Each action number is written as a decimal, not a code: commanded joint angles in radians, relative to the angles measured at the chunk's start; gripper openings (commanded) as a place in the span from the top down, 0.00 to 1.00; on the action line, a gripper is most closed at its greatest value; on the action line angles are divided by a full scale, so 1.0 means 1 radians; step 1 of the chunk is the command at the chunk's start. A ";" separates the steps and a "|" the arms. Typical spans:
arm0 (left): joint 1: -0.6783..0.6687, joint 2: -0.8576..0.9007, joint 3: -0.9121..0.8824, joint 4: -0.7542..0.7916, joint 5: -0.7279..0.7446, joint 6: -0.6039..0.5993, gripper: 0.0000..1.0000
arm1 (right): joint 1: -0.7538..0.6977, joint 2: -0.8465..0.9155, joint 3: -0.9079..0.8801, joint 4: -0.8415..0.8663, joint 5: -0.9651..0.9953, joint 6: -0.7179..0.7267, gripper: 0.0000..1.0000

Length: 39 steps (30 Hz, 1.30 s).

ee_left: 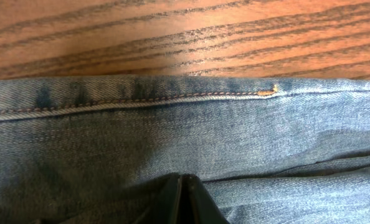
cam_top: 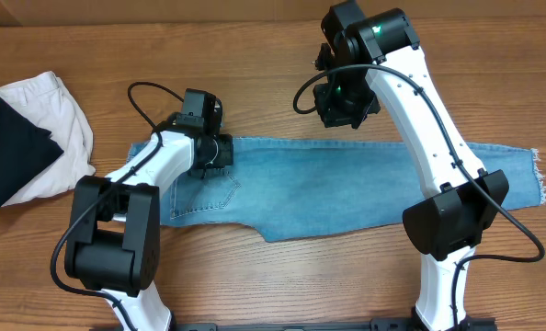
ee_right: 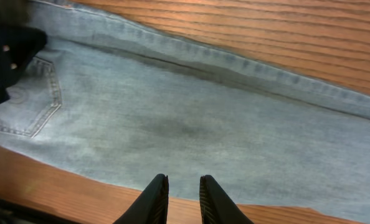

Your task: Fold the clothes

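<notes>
The light blue jeans [cam_top: 346, 193] lie flat across the table, folded lengthwise, with the waist at the left and the frayed hem [cam_top: 537, 179] at the right. My left gripper [cam_top: 213, 152] is down on the waist end at the far edge. In the left wrist view its fingers [ee_left: 184, 180] are closed together on the denim [ee_left: 172, 124], and a crease runs off from the tips. My right gripper [cam_top: 346, 106] hovers above the far edge at mid-leg. In the right wrist view its fingers [ee_right: 184, 186] are slightly apart and empty over the jeans [ee_right: 191, 118], whose back pocket [ee_right: 29, 99] shows at the left.
A black folded garment [cam_top: 6, 152] lies on a white folded garment [cam_top: 57, 119] at the table's left edge. Bare wooden table [cam_top: 255, 55] surrounds the jeans. Both arm bases stand at the near edge.
</notes>
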<state>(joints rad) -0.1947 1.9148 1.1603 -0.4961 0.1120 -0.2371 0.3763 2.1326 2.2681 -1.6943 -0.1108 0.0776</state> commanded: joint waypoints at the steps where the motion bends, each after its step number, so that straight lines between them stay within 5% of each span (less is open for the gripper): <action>1: 0.028 0.039 0.045 -0.054 -0.011 -0.010 0.95 | -0.019 -0.005 -0.005 0.000 0.067 0.022 0.79; 11: 0.086 -0.018 0.324 -0.389 -0.056 0.027 0.96 | -0.195 -0.005 -0.008 0.001 0.100 0.091 0.67; 14: 0.086 -0.018 0.333 -0.515 -0.058 0.019 0.95 | -0.285 -0.004 -0.029 0.001 0.099 0.092 0.44; 20: 0.086 -0.017 0.305 -0.748 -0.122 -0.045 0.96 | -0.492 -0.004 -0.127 0.024 0.071 0.091 0.32; 29: 0.099 -0.014 0.266 -0.523 -0.322 -0.077 0.94 | -0.700 -0.004 -0.283 0.077 -0.031 0.082 0.33; 39: 0.169 0.150 0.242 -0.365 -0.328 -0.079 0.92 | -0.702 -0.004 -0.304 0.080 -0.030 0.079 0.33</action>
<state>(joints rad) -0.0647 1.9762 1.4178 -0.8677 -0.1730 -0.2943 -0.3298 2.1330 1.9697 -1.6154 -0.1276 0.1596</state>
